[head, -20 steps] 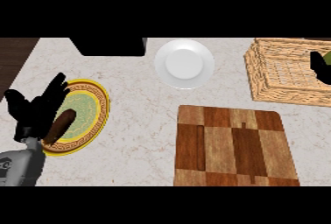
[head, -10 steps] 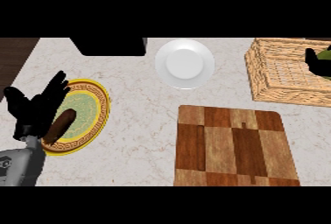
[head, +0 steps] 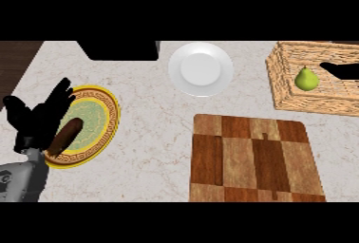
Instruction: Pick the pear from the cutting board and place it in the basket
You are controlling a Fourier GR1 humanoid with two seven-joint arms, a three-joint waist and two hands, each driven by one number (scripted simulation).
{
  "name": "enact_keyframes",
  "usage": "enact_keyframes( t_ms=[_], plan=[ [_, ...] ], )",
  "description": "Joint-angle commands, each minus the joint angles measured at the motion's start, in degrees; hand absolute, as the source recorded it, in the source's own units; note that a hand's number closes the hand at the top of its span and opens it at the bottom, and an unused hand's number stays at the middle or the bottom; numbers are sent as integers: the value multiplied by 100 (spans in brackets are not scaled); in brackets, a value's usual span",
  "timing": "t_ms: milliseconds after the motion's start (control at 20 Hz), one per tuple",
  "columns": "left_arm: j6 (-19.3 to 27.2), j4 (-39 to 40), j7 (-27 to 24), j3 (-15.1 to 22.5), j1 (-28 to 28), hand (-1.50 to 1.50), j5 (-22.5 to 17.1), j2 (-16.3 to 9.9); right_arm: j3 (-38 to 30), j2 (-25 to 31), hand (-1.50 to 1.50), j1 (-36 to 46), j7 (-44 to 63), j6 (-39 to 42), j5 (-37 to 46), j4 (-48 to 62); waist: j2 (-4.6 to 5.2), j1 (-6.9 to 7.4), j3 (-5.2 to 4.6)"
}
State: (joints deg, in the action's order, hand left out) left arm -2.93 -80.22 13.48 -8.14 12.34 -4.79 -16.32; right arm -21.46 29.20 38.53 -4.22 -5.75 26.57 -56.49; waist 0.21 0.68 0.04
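Observation:
The green pear (head: 306, 79) stands upright inside the wicker basket (head: 279, 80) at the back right. My right hand (head: 342, 70) shows at the right edge over the basket, its fingers straight and pointing left, just right of the pear and holding nothing. The wooden cutting board (head: 256, 159) lies bare at the front right. My left hand (head: 38, 118) rests open at the left edge, fingers up, beside a yellow plate.
A yellow patterned plate (head: 95, 121) with a brown elongated item (head: 66, 136) on it sits at the left. A white plate (head: 201, 69) lies at the back centre. A dark block (head: 118, 50) stands at the back edge.
My right hand has let go of the pear and reaches further left; the pear now shows uncovered in the basket. The left hand has not moved.

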Motion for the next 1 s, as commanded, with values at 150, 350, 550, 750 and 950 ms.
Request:
enact_keyframes(
  t_ms=[150, 350, 550, 750, 950],
  plan=[
    [-162, 117, -95, -138, 44, 0, -21, -109, -414, 236, -150, 506, -484, 34, -560, 697, -11, -21, -3],
    [-39, 162, 25, -58, 142, 0, 9, 33, -1253, 392, -150, 379, -213, 32, -1292, 824, -19, -79, -1],
    [8, -168, 67, -56, -40, 0, 37, 19, -1966, 1037, -150, 538, -5, 450, -1967, 1227, -24, -41, 3],
    [139, -54, -13, 27, -121, 0, 148, 200, -2435, 1988, -150, -90, -421, 1498, -2357, 1987, -5, -84, 9],
    [-114, 59, -96, -103, -7, 0, 14, 12, -2520, 2583, -150, -473, -922, 2427, -2466, 2804, 20, -35, 11]
  ],
)
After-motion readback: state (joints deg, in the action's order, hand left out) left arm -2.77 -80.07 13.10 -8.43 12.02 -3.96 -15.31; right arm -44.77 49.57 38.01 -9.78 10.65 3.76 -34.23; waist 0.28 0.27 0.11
